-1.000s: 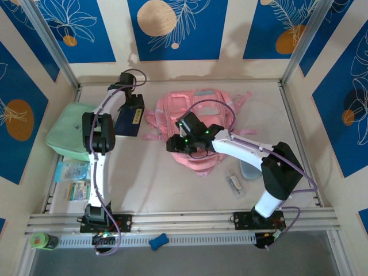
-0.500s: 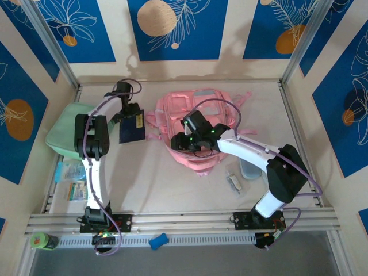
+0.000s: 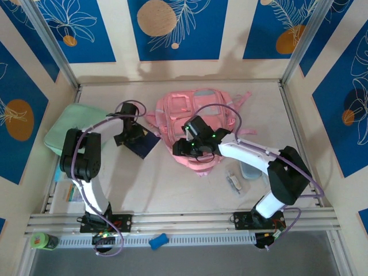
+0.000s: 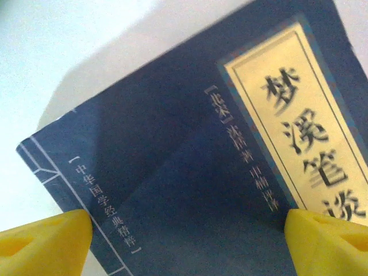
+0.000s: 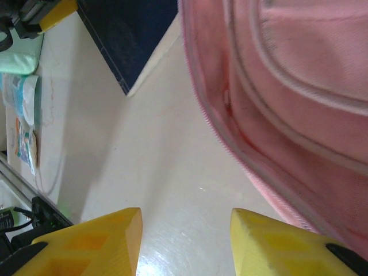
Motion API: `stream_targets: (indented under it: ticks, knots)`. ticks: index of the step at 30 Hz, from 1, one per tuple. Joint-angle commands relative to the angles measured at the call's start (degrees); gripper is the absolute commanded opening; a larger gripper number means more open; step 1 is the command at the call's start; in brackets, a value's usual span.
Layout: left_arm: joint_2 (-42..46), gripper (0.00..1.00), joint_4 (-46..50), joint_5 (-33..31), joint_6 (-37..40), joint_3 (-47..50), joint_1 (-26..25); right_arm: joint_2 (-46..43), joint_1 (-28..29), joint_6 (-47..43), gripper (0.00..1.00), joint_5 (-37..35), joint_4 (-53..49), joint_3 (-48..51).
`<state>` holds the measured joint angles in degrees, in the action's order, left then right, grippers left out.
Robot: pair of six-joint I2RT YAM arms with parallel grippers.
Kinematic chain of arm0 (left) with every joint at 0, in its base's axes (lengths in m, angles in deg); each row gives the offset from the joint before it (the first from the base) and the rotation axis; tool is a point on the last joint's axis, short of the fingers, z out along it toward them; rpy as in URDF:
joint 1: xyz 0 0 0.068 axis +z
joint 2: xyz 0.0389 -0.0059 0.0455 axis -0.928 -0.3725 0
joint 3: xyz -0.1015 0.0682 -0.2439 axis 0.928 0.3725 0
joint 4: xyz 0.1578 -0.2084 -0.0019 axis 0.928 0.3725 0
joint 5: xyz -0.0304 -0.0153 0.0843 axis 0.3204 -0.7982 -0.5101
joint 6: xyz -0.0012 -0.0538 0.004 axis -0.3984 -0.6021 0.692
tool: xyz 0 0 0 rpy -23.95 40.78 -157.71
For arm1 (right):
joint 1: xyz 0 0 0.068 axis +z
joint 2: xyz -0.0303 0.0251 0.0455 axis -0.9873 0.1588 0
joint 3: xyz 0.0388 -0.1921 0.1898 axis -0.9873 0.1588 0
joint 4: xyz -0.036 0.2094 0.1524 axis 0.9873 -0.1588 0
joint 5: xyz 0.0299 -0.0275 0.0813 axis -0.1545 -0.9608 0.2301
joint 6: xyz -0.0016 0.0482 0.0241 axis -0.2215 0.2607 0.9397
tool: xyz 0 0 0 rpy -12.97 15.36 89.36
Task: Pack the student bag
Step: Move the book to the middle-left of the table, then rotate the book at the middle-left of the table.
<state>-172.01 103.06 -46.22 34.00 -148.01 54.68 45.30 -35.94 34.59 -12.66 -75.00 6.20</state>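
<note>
Pink fabric makes up the student bag (image 3: 184,109), which lies flat at the far middle of the table (image 3: 172,184) with its straps splayed towards the far right. It looks soft and slack. A zip track (image 5: 230,132) curves along the near edge and looks undone, though no open pocket can be made out.

The left gripper (image 4: 187,230) has its fingers spread wide over the cover of a dark blue book (image 4: 190,172) with Chinese lettering, clamping nothing visible. The book (image 3: 144,145) lies askew just beside the bag's left side. The right gripper (image 5: 187,236) hangs released at the bag's left edge, with bare table between its fingers.

The likely trouble is the book going in before a mouth is held open. Its corner would then catch on the zip or simply shove the limp bag away. The two arms also work close together there, so they could knock each other.
</note>
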Motion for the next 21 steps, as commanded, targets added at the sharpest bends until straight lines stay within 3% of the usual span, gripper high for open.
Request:
stream_targets:
  ticks: [1,10,21]
  knots:
    - [5.1,0.86,2.1,-2.2,-2.4,4.0,-1.3,4.2,3.1,-1.9,0.44,1.7,-1.4,-4.2]
    - [18.5,0.89,-1.2,1.6,-4.2,14.6,-3.0,17.9,5.6,-0.9,0.43,-1.0,-0.9,-14.2]
    - [24.9,0.89,-6.1,4.7,-6.0,22.2,-3.4,31.1,0.3,-6.1,0.44,-10.2,-8.1,-29.5]
